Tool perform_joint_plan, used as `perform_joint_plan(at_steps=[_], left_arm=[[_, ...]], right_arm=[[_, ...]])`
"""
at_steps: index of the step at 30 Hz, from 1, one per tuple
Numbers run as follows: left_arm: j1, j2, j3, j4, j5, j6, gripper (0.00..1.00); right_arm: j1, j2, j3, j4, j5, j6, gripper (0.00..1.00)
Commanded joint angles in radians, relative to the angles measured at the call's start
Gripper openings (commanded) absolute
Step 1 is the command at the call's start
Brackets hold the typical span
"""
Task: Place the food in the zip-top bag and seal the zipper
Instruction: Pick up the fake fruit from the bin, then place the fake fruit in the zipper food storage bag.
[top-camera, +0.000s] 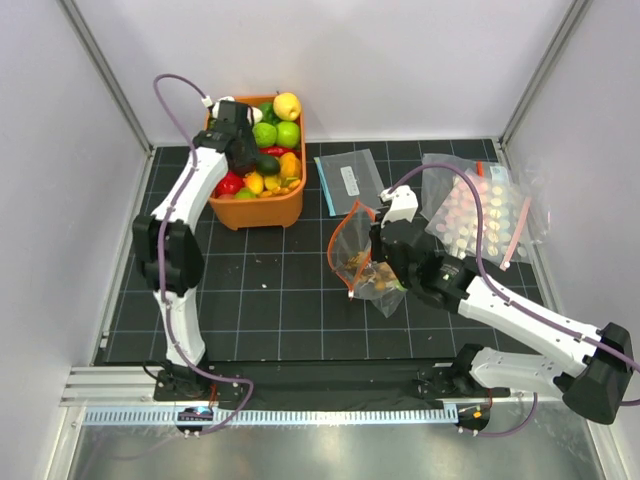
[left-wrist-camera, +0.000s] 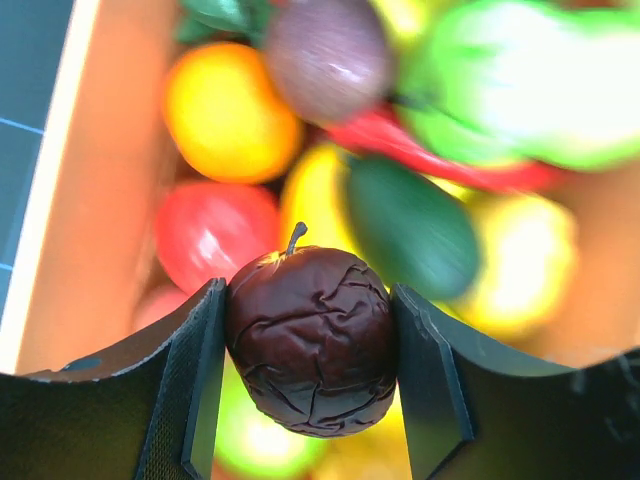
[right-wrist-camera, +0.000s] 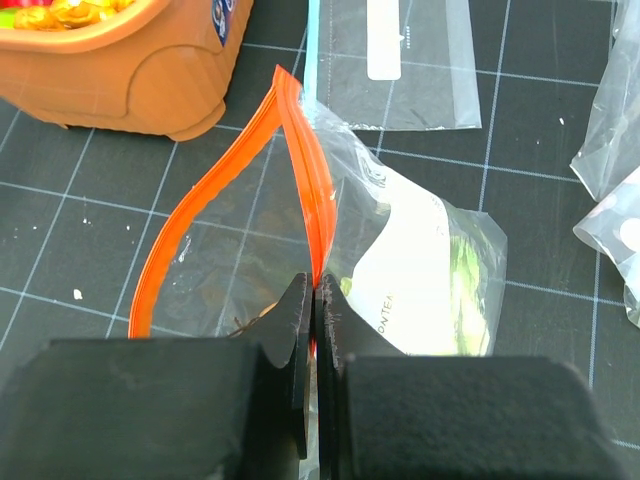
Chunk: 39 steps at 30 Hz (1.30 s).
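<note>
Black left pincer (left-wrist-camera: 310, 300) is closed on a maroon wrinkled fruit (left-wrist-camera: 310, 350), both pads (left-wrist-camera: 203, 365) touching its sides, lifted above the other food in the orange tub (top-camera: 298, 195); the grip looks centred. Right pincer (right-wrist-camera: 315, 300) is clamped on the zipper (right-wrist-camera: 215, 190), propping the zip-top bag (top-camera: 365, 262) open mid-counter (top-camera: 260, 300); the drop should be aimed inside that orange loop.

Dark fruit (left-wrist-camera: 312, 340) looks wrinkled, glossy; zip-top bag (right-wrist-camera: 420, 240) is crinkly clear plastic.
</note>
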Motion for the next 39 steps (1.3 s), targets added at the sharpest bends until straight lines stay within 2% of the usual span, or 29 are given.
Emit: perform_joint_plan(at_steps=[1,8,11,16,21,29,33,39], left_arm=[[-0.001,-0.209,-0.062,0.065,0.213,-0.078,0.28],[-0.069,-0.366,-0.271,0.175,0.478,-0.162,0.27],[-0.156,-0.410,-0.331,0.209,0.482,-0.153,0.26],[-0.332,-0.496,-0.341,0.203,0.445,-0.101,0.27],[-0.460,-0.604,-0.484,0.287,0.422,-0.067,0.26],[-0.573,-0.781,-0.732,0.491,0.391,0.022,0.21],[-0.621,-0.760,-0.750,0.530,0.422,0.028,0.20],[-0.629,-0.682,-0.745,0.533,0.399,0.043,0.20]], right_arm=[[0.003,-0.044,-0.001,0.044,0.005,0.016,0.01],[0.003,-0.060,-0.003,0.041,0.004,0.010,0.01],[0.003,-0.064,-0.004,0.043,0.007,0.009,0.01],[0.003,-0.050,-0.004,0.049,0.002,0.013,0.01],[0.003,-0.053,0.005,0.038,-0.016,0.021,0.01],[0.003,-0.113,-0.004,0.029,-0.047,0.038,0.01],[0.002,-0.125,-0.017,0.037,-0.044,0.044,0.01],[0.001,-0.117,-0.018,0.037,-0.042,0.052,0.01]])
